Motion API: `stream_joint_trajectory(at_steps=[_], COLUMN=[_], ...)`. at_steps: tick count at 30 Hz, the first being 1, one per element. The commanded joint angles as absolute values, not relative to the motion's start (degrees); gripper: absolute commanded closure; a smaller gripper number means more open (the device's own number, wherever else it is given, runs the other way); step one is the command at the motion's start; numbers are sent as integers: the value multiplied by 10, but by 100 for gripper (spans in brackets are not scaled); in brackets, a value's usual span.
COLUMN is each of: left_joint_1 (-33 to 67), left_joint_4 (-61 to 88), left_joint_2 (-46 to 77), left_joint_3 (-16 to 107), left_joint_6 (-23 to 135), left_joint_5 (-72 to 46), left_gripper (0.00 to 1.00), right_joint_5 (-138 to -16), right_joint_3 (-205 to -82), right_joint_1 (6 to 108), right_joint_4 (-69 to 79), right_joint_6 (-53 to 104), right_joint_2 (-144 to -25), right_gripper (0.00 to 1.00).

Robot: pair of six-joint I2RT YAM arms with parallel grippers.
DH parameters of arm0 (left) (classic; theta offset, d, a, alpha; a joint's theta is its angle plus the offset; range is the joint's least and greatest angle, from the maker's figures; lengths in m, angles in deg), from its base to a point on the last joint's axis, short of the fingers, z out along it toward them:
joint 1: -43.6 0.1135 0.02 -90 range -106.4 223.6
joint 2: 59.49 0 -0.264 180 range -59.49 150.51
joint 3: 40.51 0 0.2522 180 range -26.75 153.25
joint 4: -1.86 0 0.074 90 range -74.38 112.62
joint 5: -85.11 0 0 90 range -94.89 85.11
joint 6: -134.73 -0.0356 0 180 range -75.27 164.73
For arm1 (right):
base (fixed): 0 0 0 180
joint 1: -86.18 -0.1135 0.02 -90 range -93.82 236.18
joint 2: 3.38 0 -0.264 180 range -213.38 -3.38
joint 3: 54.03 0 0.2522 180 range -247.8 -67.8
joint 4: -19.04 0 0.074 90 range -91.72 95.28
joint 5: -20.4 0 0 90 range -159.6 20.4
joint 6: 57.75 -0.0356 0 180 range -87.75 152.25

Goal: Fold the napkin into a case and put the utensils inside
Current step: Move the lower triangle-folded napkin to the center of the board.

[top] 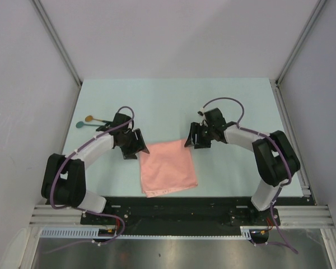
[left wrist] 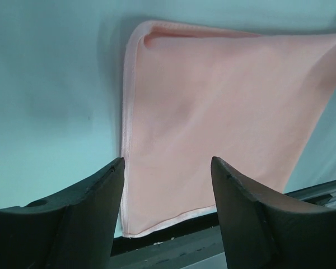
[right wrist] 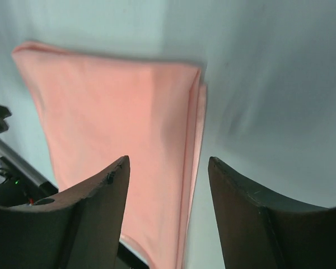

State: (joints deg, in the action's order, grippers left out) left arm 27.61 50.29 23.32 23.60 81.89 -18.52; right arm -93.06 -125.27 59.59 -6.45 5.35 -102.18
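Observation:
The salmon-pink napkin [top: 168, 168] lies folded and flat on the pale table near the front edge, layered edges showing on one side. It also shows in the left wrist view [left wrist: 218, 112] and the right wrist view [right wrist: 117, 129]. My left gripper [top: 135, 147] is open and empty at the napkin's far left corner. My right gripper [top: 191, 140] is open and empty at its far right corner. The two spoons [top: 92, 120] with dark teal handles lie at the far left, one golden-brown bowl, one teal-green bowl, behind the left gripper.
A black base rail [top: 173, 207] runs along the table's near edge, just under the napkin's front hem. Metal frame posts and grey walls close in the table on the left, right and back.

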Motion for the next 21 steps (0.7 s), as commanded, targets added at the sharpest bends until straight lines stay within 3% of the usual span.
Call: stream_joint_trajectory(at_steps=[1,5,16,19,21], left_joint_1=[283,293,323,329,332], left_joint_4=[466,460,442,438,435], left_joint_2=[246,251,245,246,248], left_joint_3=[292,296,282,282,279], left_joint_6=[794,794,792,790,789], left_joint_5=[-202,-214,-233,-235,-239], left_gripper=[33,34,34,35,35], right_joint_5=[-869,-833,-761,-755,-750], right_joint_3=[-1333,-1369,-1391,-1378,-1374], right_joint_1=[587,575,546,553,559], right_joint_4=[-77,-101,-125,-106,-99], right_joint_6=[77,87,96,86,85], right_joint_2=[-1078,-1110,-1156,-1158,-1154], right_gripper=[38,41,62,71,83])
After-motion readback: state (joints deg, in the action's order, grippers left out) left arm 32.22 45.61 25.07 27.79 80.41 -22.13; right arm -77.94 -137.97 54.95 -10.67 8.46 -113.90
